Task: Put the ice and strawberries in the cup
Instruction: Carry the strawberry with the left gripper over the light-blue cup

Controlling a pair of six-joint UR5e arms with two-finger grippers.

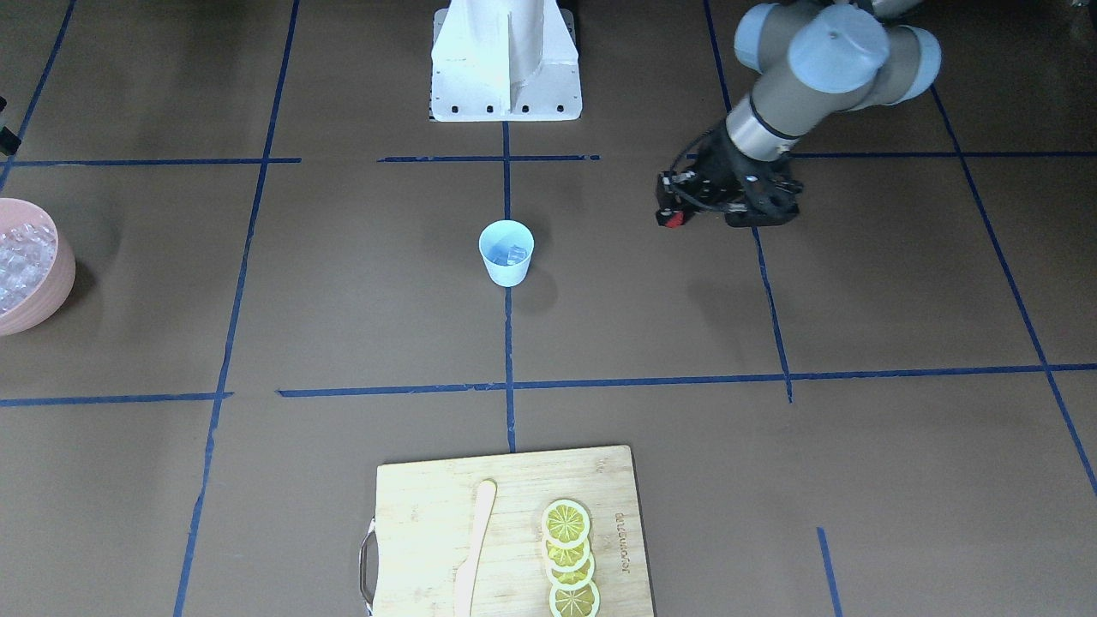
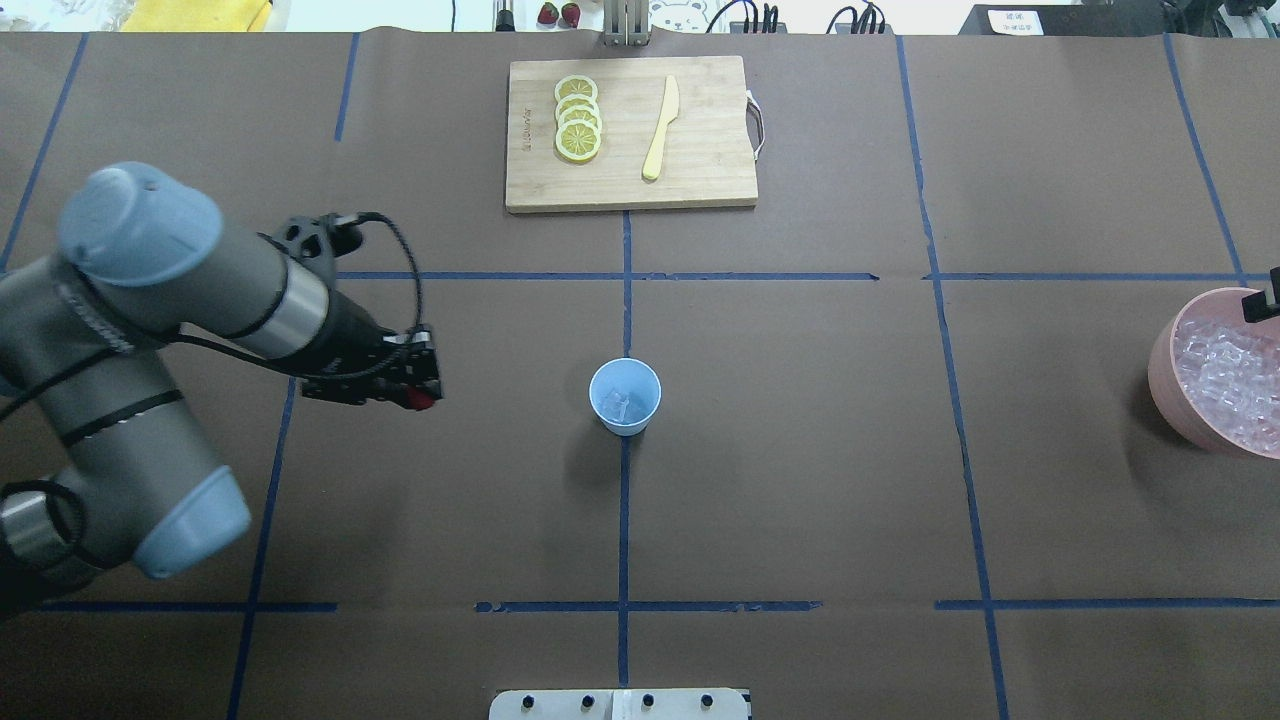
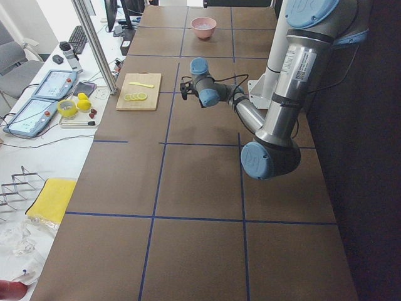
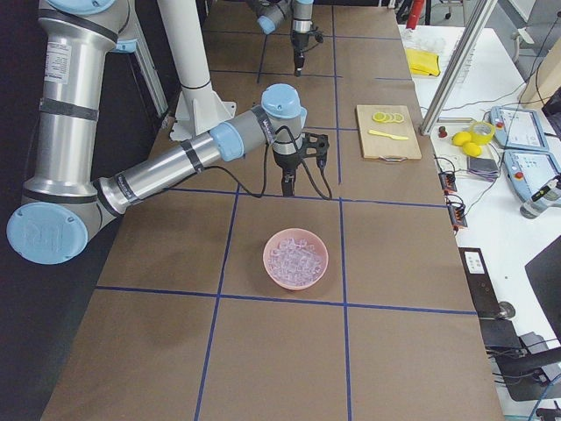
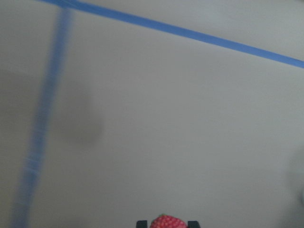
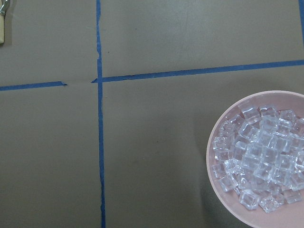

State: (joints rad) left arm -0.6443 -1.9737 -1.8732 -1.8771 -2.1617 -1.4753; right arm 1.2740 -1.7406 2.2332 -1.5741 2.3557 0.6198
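The light-blue cup stands upright at the table's middle, with a few clear ice cubes at its bottom. My left gripper hangs to the cup's left, apart from it, shut on a small red strawberry. More ice fills the pink bowl at the table's right end. My right gripper hovers just beyond that bowl; I cannot tell whether it is open or shut.
A wooden cutting board at the far middle carries several lemon slices and a pale knife. Two more red berries lie past the table's far edge. The robot's base stands on the near side.
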